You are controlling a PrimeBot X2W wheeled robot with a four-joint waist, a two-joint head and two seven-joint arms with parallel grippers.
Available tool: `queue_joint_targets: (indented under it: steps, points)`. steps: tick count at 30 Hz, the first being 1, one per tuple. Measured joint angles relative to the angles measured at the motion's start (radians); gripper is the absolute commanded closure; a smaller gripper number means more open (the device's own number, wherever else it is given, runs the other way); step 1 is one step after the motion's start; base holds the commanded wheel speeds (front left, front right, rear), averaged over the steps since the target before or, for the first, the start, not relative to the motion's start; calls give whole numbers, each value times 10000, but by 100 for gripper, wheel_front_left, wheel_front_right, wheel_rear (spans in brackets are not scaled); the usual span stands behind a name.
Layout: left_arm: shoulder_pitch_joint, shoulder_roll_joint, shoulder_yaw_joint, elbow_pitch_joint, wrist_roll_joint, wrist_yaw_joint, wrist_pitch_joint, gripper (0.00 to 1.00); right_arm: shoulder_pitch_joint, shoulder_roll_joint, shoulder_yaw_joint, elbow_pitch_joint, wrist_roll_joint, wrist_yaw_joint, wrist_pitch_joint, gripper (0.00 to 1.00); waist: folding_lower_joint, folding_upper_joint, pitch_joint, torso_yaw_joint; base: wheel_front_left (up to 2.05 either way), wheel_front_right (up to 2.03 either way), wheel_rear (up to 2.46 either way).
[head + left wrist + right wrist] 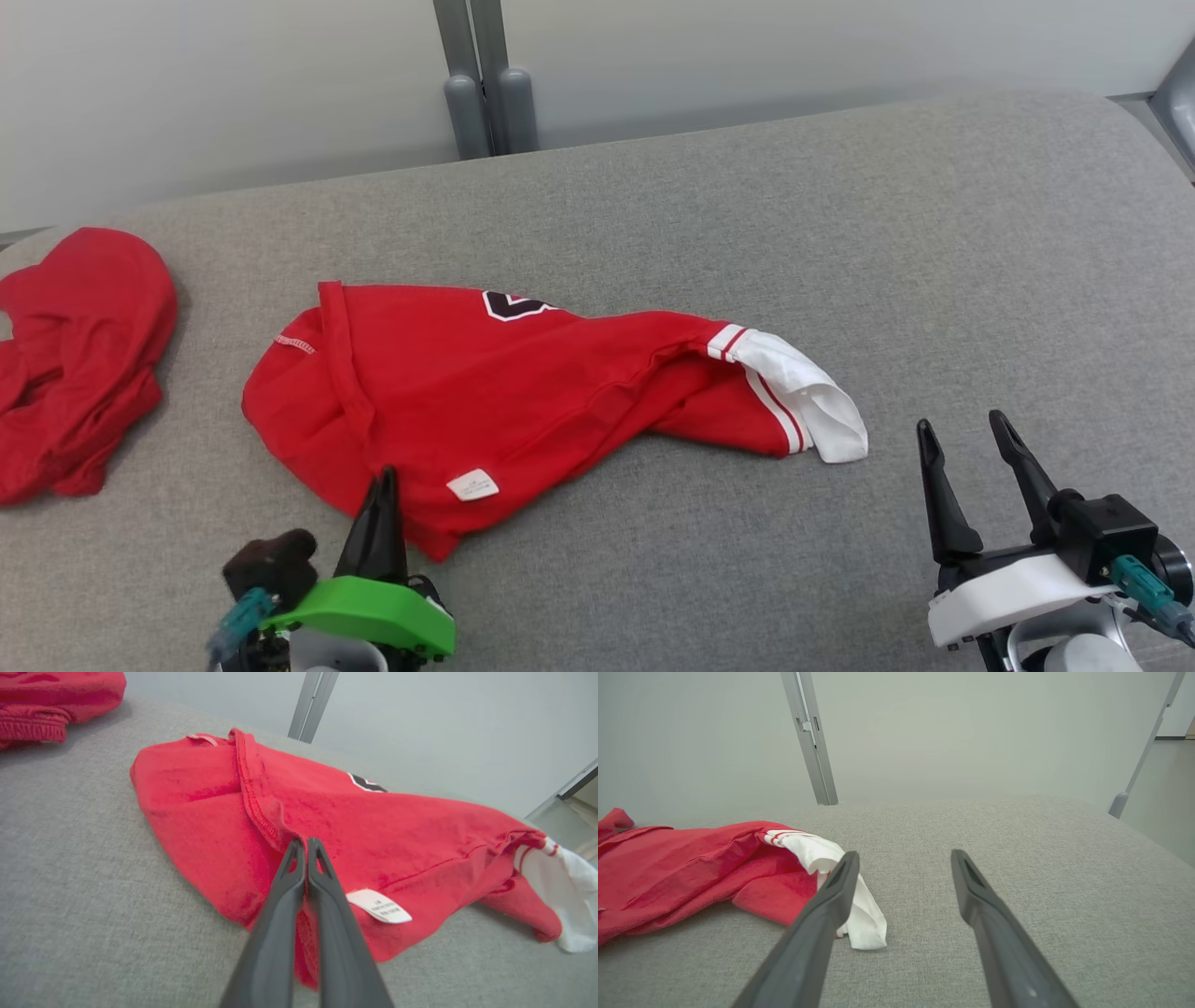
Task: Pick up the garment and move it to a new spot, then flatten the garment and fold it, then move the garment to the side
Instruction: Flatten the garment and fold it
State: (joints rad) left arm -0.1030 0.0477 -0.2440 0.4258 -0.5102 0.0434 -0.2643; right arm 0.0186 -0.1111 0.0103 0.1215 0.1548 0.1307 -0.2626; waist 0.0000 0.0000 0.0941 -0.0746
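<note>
Red jersey garment [485,392] with a white sleeve cuff [803,392] lies mid grey fabric surface [840,233]. The left gripper [383,478] is clenched at its near hem, seemingly pinching cloth, though the bite is hidden. Right gripper [962,422] spread and empty, near the cuff; crumpled red cloth [75,364] at the left edge, open surface to the right and beyond.

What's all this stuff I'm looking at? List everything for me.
shirt: one, red, middle of the cushion
sleeve: one, white with red stripes, shirt's right end
label: one, white, by the shirt's near edge
heap: one, red cloth, far left of the cushion
cushion: one, grey, under everything
posts: two, grey, side by side behind the cushion
left hand: one, dark fingers, shut on the shirt's near edge
right hand: one, dark fingers, open, right of the sleeve, apart from it
</note>
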Motion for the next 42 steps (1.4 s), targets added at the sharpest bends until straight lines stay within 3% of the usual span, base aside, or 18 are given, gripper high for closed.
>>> queue_joint_targets:
  steps: [2, 5, 9, 13, 18, 19, 20, 21, 22, 25, 28, 35, 39, 42]
  points:
    - [261, 13, 291, -786, -646, -965, -2, 100, 46, -15, -31, -13, 2, 0, 0, 0, 0, 0, -65, 24, 0, 0, 0]
    - [943, 134, 82, -1561, -648, -1634, -2, 100, 190, -12, -132, -36, 13, 0, 0, 0, 0, 0, -124, 84, 0, 0, 0]
    - [1801, 1269, -1294, -1979, -430, -1712, -6, 100, 310, -6, -159, -31, 31, 0, 0, 0, 0, 0, -170, 224, 0, 0, 0]
    - [2237, 1910, -2422, -1693, -546, -1722, -2, 100, 326, 6, -165, -36, 65, 0, 0, 0, 0, 0, -163, 344, 0, 0, 0]
    - [2232, 1810, -2798, -1058, -780, -1724, 0, 100, 328, -27, -94, -19, 86, 0, 0, 0, 0, 0, -159, 529, 0, 0, 0]
    - [2207, 1733, -2761, -947, -890, -1724, -2, 87, 328, -35, -107, -17, 86, 0, 0, 0, 0, 0, -169, 566, 0, 0, 0]
    - [2182, 1691, -2725, -855, -922, -1722, -2, 37, 331, -54, -107, -15, 86, 0, 0, 0, 0, 0, -184, 595, 0, 0, 0]
    - [2156, 1674, -2719, -746, -903, -1722, 0, 4, 332, -86, -105, -10, 84, 0, 0, 0, 0, 0, -211, 621, 0, 0, 0]
    - [2155, 1634, -2642, -646, -874, -1724, -2, 0, 337, -113, -104, -4, 84, 0, 0, 0, 0, 0, -245, 643, 0, 0, 0]
    - [2221, 1538, -2092, -500, -828, -1724, 0, 0, 375, -169, -94, -8, 73, 0, 0, 0, 0, 0, -355, 683, 0, 0, 0]
    - [2442, 1427, -871, -897, -211, -1674, 0, 0, 390, -186, -136, -81, 15, 0, 0, 0, 0, 0, -477, 695, 0, 0, 0]
    - [3127, 313, 1964, -3216, 1546, -1565, 0, 0, 604, -109, -412, -265, -52, 0, 0, 0, 0, 0, -744, 699, 0, 0, 0]
    - [3191, 50, 2752, -4040, 2104, -1452, 0, 0, 729, -82, -637, -205, -54, 0, 0, 0, 0, 0, -820, 654, 0, 0, 0]
    - [3254, 46, 2813, -4169, 1893, -1012, -2, 0, 802, -44, -805, -38, -65, 0, 0, 0, 0, 0, -877, 575, 0, 0, 0]
